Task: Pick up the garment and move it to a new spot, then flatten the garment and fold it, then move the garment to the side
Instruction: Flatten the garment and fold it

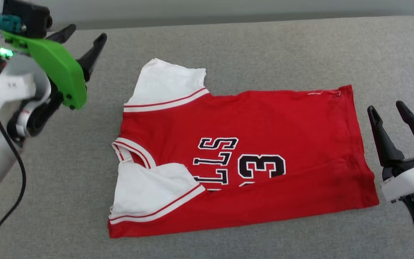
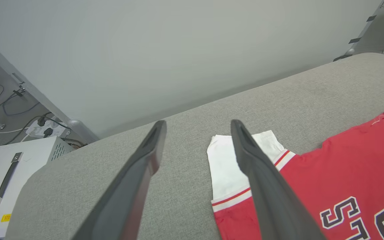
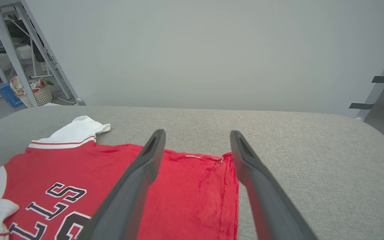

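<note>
The garment [image 1: 264,151] lies flat in the middle of the counter [image 1: 228,39], collar toward the left gripper [image 1: 86,33] and hem just beside the right gripper [image 1: 386,107]. Its near long edge appears doubled over, cutting off the chest lettering, so folding is judged part done. Both grippers stand clear of the cloth, jaws spread and empty; the next move likely calls for pinching the corners of the far long edge and carrying it across, with open grey surface on every side, widest far and left.
</note>
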{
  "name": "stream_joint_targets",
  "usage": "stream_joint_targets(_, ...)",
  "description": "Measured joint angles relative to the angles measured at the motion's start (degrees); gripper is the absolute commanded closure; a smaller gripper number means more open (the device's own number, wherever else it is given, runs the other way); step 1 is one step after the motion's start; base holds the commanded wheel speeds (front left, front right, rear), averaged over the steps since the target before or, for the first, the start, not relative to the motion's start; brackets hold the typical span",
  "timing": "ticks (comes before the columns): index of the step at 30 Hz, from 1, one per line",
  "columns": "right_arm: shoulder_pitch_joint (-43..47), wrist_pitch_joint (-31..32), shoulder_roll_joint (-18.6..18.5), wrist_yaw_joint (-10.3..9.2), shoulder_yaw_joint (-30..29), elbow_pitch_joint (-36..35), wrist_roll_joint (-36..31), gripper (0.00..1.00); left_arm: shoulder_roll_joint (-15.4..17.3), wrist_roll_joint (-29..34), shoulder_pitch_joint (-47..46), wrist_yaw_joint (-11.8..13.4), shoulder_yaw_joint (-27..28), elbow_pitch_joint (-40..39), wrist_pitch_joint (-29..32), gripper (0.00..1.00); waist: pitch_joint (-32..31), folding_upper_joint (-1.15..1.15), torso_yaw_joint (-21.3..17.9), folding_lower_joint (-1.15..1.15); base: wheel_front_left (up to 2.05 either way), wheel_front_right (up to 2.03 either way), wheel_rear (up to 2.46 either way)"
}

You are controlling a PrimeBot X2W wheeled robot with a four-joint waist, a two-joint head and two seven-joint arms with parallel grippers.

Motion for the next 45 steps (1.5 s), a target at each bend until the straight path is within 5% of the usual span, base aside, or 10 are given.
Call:
stream_joint_targets(15, -4.7, 1.2, 2.7, 0.0, 0.9, -5.2, -3.0, 0.0, -6.9, -4.4, -23.8, -7.2, -4.2, 19.9, 32.7, 0.0, 14.0, 0.0, -5.3, 0.01, 0.0, 0.0, 0.0)
stream_joint_targets(28, -6.8, -0.9, 2.7, 0.0, 1.8, -3.2, -2.5, 0.0, -8.1, -3.1, -26.0, -10.0, -9.0, 25.6, 39.4, 0.0, 21.3, 0.0, -9.8, 0.0, 0.0, 0.0, 0.0)
stream_joint_targets(29, -6.8, -0.9, 2.6, 0.0, 1.8, -3.0, -2.4, 0.0, -8.0, -3.2, -26.0, -10.1, -9.0, 25.6, 39.6, 0.25, 21.5, 0.0, -9.9, 0.0, 0.0, 0.0, 0.0)
stream_joint_targets(30, -6.9, -1.1, 2.6, 0.0, 1.9, -2.8, -2.3, 0.0, -7.8, -3.3, -26.0, -10.3, -9.0, 25.7, 39.5, 1.0, 21.5, 0.0, -10.1, 0.0, 0.0, 0.0, 0.0)
stream_joint_targets(39, -9.4, -0.9, -0.7, 0.0, -1.4, -2.0, -1.5, 0.0, -8.5, -3.5, -24.6, -11.1, -10.0, 24.6, 33.2, 1.0, 19.7, 0.0, -8.9, 0.0, 0.0, 0.0, 0.0)
stream_joint_targets(45, -14.1, 9.3, -8.3, 0.0, -0.9, -1.7, 2.2, 0.0, -8.9, -3.5, -22.5, -11.2, -11.0, 19.9, 26.5, 1.0, 17.3, 0.0, -6.4, 0.0, 0.0, 0.0, 0.0)
